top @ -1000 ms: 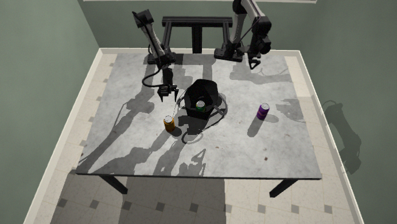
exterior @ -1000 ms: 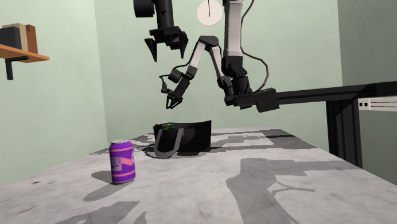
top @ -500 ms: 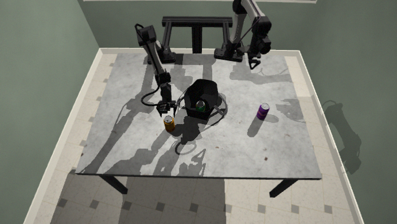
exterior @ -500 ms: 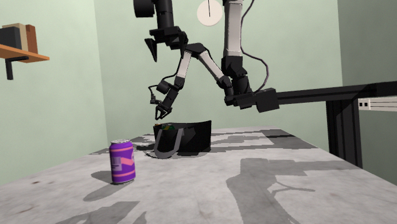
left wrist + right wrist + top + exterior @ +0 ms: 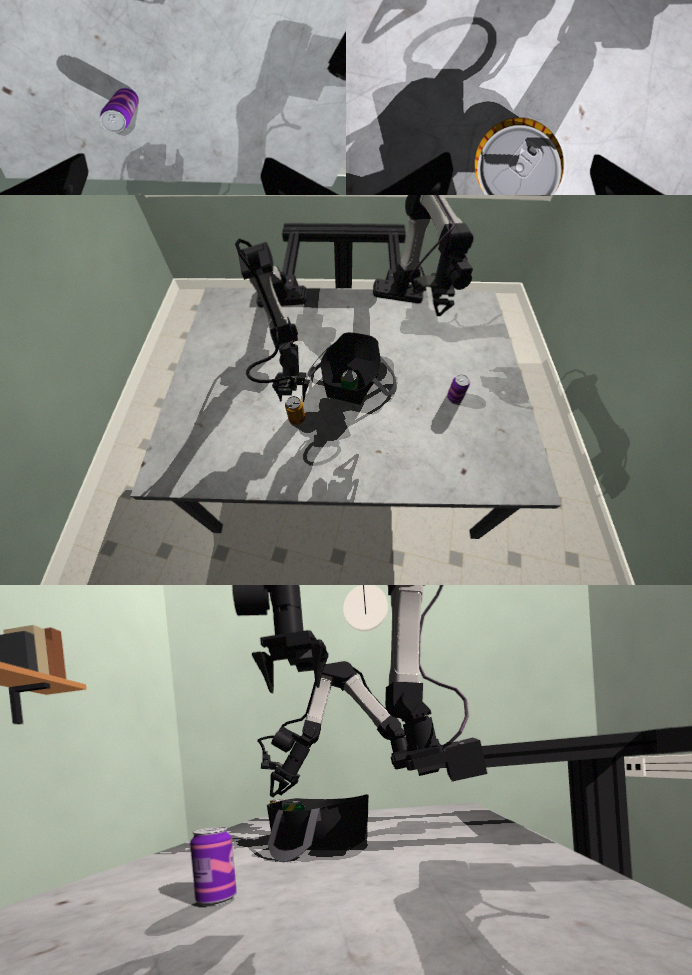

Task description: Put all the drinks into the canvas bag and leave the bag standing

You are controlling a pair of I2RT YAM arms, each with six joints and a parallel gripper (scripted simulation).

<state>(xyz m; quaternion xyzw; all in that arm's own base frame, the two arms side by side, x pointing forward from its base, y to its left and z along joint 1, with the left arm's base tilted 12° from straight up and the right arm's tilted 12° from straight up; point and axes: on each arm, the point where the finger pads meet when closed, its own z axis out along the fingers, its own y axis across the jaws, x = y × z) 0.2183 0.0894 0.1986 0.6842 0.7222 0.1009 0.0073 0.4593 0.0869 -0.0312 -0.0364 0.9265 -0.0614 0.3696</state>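
Note:
The black canvas bag point(image 5: 341, 393) point(image 5: 345, 827) stands with its walls up. A green can point(image 5: 349, 383) point(image 5: 294, 807) is inside it; the wall hides its base. An orange can point(image 5: 295, 414) point(image 5: 520, 174) stands outside, beside the bag. My right gripper point(image 5: 292, 397) point(image 5: 277, 793) point(image 5: 521, 162) is open, just above the orange can, with a fingertip to either side of its top in the right wrist view. A purple can point(image 5: 458, 390) point(image 5: 213, 867) point(image 5: 122, 105) stands upright away from the bag. My left gripper point(image 5: 445, 309) point(image 5: 295, 688) point(image 5: 174, 164) is open and empty, high above the table.
The bag's grey strap point(image 5: 384, 387) point(image 5: 313, 830) hangs out on the purple can's side. Loops around the bag reach out to both sides, one close to my right gripper. The grey table point(image 5: 410, 470) carries the cans and bag. A black frame point(image 5: 343, 260) stands behind it.

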